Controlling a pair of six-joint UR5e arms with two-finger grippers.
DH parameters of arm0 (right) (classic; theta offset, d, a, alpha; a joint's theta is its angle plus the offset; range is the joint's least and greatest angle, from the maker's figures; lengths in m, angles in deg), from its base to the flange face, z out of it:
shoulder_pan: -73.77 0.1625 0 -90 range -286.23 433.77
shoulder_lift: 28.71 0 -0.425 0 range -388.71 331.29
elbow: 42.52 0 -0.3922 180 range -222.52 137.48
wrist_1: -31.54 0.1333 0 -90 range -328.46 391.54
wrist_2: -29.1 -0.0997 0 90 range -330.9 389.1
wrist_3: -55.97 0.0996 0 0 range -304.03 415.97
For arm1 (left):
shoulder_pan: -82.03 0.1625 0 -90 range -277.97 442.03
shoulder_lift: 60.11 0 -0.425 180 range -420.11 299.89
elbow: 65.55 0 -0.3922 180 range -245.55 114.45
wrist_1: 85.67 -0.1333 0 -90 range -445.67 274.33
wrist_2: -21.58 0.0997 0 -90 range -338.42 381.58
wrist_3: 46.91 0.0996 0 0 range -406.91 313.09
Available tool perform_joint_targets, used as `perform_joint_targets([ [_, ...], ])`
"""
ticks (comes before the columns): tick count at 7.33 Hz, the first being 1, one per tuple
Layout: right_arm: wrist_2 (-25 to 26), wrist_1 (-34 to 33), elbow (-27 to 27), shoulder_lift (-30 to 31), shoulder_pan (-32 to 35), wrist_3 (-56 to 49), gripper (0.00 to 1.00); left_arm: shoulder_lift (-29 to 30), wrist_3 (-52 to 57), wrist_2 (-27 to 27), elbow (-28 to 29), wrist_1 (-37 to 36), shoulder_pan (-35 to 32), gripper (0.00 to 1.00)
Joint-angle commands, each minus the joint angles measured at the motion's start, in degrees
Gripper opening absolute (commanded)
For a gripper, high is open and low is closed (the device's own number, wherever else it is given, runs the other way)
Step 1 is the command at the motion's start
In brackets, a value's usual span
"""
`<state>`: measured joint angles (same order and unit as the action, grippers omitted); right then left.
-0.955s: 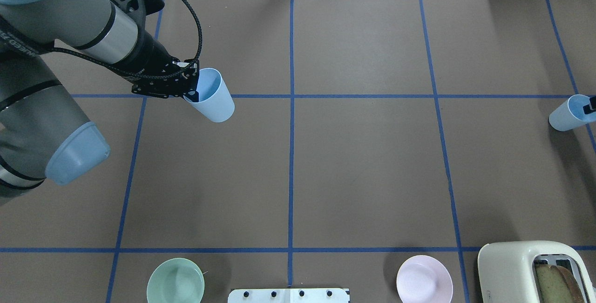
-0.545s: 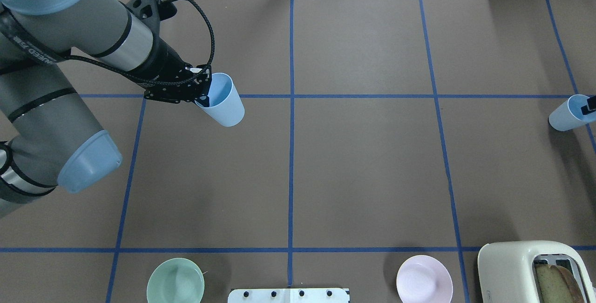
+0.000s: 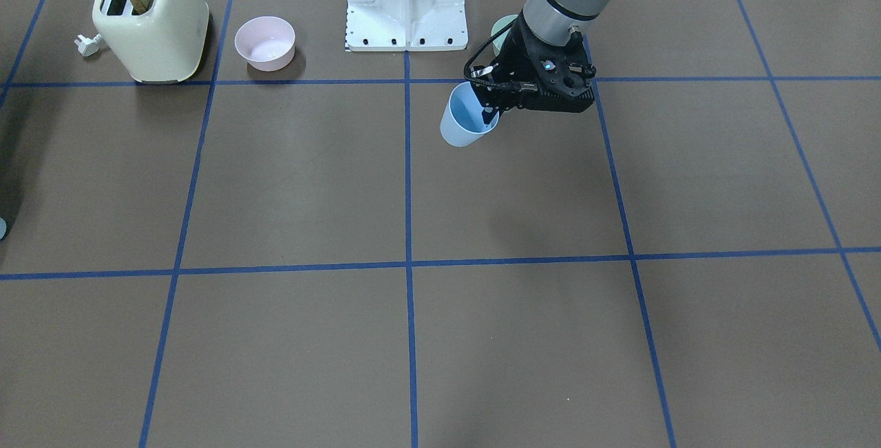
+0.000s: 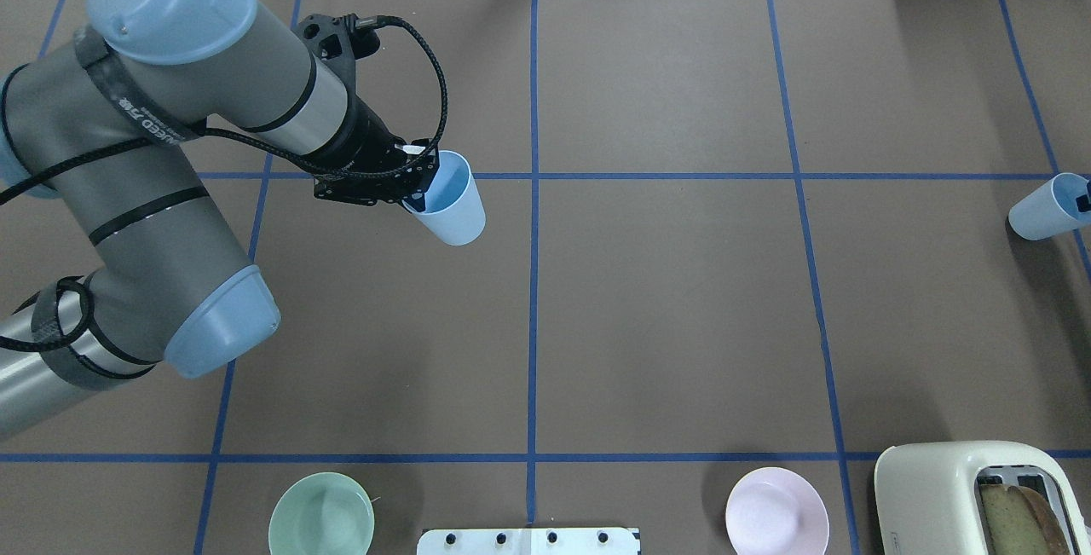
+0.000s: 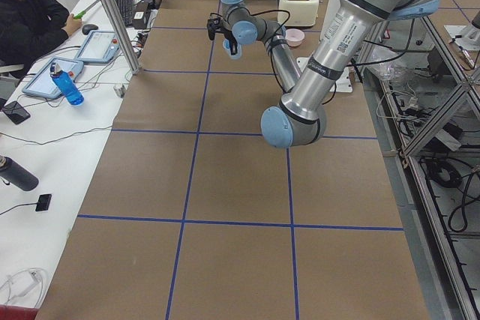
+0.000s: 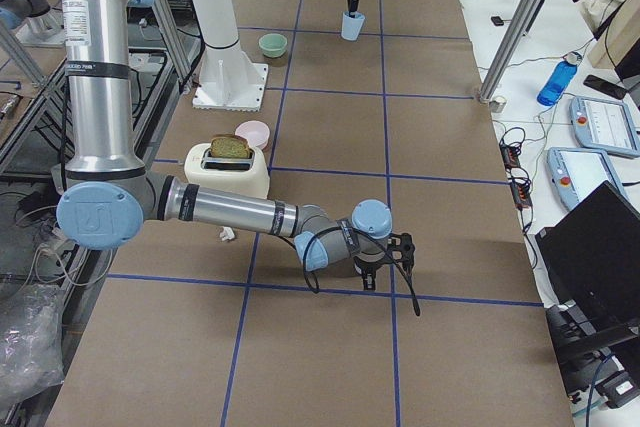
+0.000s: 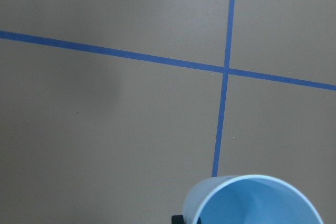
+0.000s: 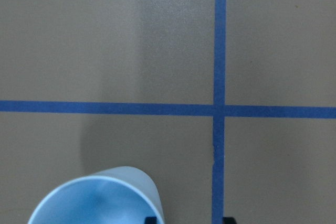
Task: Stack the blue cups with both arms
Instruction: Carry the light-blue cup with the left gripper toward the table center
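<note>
Left pincer (image 4: 418, 191) of mine is closed narrow on the rim of a blue cup (image 4: 454, 216), one finger inside the mouth and one outside. The cup hangs just below it, mouth up, clear of the table (image 4: 665, 325). Of my right pincer (image 4: 1085, 197) only the black fingertips show, one dipped into the mouth of the second blue cup (image 4: 1038, 217) and one outside. I judge it still closing on that rim, though its wrist view cuts the fingers short. That cup is well apart from my left pincer, far across on my right side.

I take this for the carry step: one cup in hand, the other about to be gripped, neither nested. The next move, I think, calls for bringing the two pincers together over the middle, one cup low and steady and the other straight above it, axes in line, then easing down. A finger inside the lower cup could block the nesting, so that cup may need setting down and releasing first.
</note>
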<state>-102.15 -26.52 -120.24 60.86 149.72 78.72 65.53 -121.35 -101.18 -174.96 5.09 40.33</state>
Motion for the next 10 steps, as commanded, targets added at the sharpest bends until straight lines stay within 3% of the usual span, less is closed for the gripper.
perform_joint_targets([
  [1,-0.4,0.0,-0.5,-0.6,0.0,-0.8,0.0,2.0,-0.3,0.2,2.5,0.0,0.2,0.0],
  [4,-2.9,-1.4,-0.7,-3.1,3.1,-0.9,0.0,5.7,-0.4,5.1,8.1,0.1,4.1,0.0],
  [6,-5.6,-10.7,-4.4,-6.9,6.1,-0.9,0.0,8.0,-2.3,7.8,12.3,0.9,6.4,0.0],
  [8,-5.5,-25.3,-11.5,-13.1,6.9,-0.9,0.0,8.8,-2.4,10.1,16.4,3.3,7.9,0.0],
  [10,-5.4,-31.4,-14.3,-16.3,6.9,-0.9,0.0,9.3,-2.4,10.2,20.6,7.2,8.1,0.0],
])
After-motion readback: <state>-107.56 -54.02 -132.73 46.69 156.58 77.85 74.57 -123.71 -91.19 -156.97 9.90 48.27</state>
